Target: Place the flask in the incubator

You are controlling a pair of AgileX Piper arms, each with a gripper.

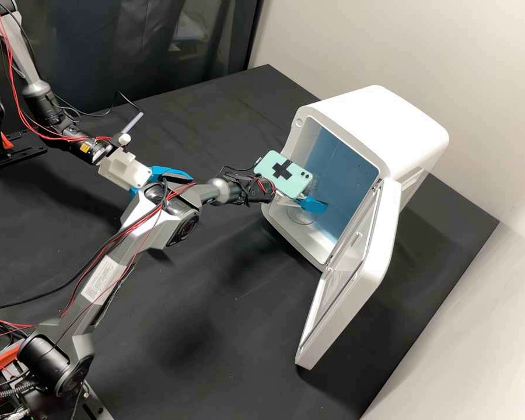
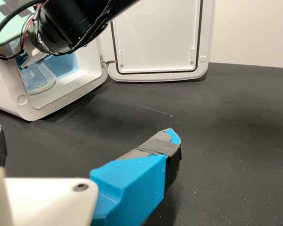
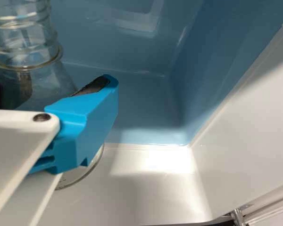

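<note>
The left hand [image 2: 82, 141] is held low over the desk [image 1: 216, 303], spread wide and empty, well short of the incubator [image 1: 391, 128]. Past it, the right hand [image 1: 309, 203] is found inside the open chamber, right against the flask [image 3: 23, 56]. The flask is stood upright on the chamber floor, neck up. Clamped or released cannot be told. A clean exit is judged to lie straight back through the opening.

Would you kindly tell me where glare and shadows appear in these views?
High view: the arms throw soft shadows on the bench. Right wrist view: a bright glare patch lies on the incubator's white floor beside the flask. Left wrist view: door evenly lit.
</note>
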